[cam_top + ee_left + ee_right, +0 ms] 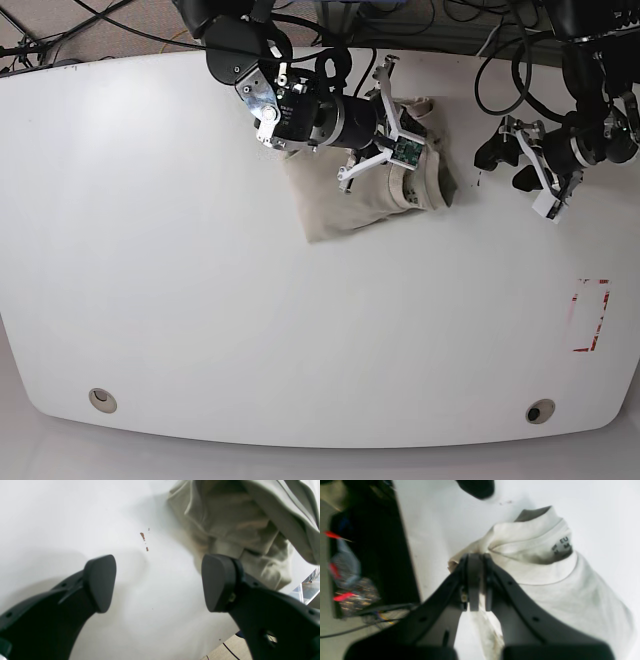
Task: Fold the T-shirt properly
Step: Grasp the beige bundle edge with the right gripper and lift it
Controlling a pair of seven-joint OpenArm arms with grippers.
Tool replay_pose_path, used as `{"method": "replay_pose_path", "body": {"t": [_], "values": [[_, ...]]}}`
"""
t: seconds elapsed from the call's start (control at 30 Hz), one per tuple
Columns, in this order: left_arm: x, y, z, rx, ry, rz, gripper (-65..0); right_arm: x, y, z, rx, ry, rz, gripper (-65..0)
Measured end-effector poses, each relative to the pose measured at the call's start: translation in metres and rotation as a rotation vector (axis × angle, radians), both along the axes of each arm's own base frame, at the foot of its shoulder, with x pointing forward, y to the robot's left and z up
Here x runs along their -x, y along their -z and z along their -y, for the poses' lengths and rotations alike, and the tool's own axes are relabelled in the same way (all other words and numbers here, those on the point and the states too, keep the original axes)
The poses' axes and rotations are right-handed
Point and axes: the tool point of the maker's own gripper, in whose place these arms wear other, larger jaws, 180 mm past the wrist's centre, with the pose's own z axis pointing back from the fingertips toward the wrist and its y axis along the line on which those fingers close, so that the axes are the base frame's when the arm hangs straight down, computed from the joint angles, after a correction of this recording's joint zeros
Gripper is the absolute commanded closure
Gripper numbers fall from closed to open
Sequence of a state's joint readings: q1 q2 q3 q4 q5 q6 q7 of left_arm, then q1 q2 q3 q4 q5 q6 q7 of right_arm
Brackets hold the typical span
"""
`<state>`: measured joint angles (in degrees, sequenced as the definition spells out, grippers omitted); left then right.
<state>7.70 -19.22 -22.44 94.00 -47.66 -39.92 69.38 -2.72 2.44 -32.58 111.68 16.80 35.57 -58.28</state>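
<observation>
Counter (pixel 200 300): broad white top with rounded corners; it carries everything in view.
T-shirt (pixel 345 195): khaki-beige, bunched into a rumpled heap near the far edge of the counter, a little right of centre in the base view. In the right wrist view the collar opening faces up, with a size tag (pixel 562 545) inside the neck.
Right arm: reaches in from the far edge, lying over the heap's upper part.
Right gripper (pixel 476 560): jaws pressed together on a fold of the T-shirt next to the collar; cloth hangs below the tips.
Left arm: sits at the far right of the base view, well apart from the heap.
Left gripper (pixel 158 582): jaws wide apart, nothing between them, bare counter beneath; the T-shirt (pixel 237 530) lies just beyond the right-hand fingertip.
Red outline (pixel 588 315): a taped rectangle near the counter's right edge.
Brown specks (pixel 143 537): a few small marks on the counter, between the left gripper and the cloth.
Holes (pixel 100 400): two round ones near the front edge, left and right.
</observation>
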Motion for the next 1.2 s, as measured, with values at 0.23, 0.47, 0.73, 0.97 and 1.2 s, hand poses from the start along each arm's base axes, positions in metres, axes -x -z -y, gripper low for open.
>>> {"method": "replay_pose_path", "body": {"t": [0.23,0.47,0.73,0.97,1.2], "values": [[-0.001,-0.001,0.0,0.0,0.0,0.002,-49.7,0.011,0.006,-0.007,-0.047,-0.028,-0.091,0.0],[-0.001,-0.001,0.0,-0.001,0.0,0.002,-49.7,0.012,0.042,-0.007,0.046,-0.072,-0.15,-10.9],[-0.002,-0.002,0.001,0.004,0.001,0.008,-49.7,0.047,0.076,-0.01,0.111,-0.197,-0.215,-26.0],[-0.008,-0.022,0.016,-0.003,0.03,0.083,-49.7,0.039,0.042,-0.004,0.032,-0.196,-0.154,-26.6],[-0.011,-0.043,0.043,-0.004,0.1,0.161,-49.7,-0.008,0.002,0.022,-0.12,-0.041,-0.145,-26.6]]}}
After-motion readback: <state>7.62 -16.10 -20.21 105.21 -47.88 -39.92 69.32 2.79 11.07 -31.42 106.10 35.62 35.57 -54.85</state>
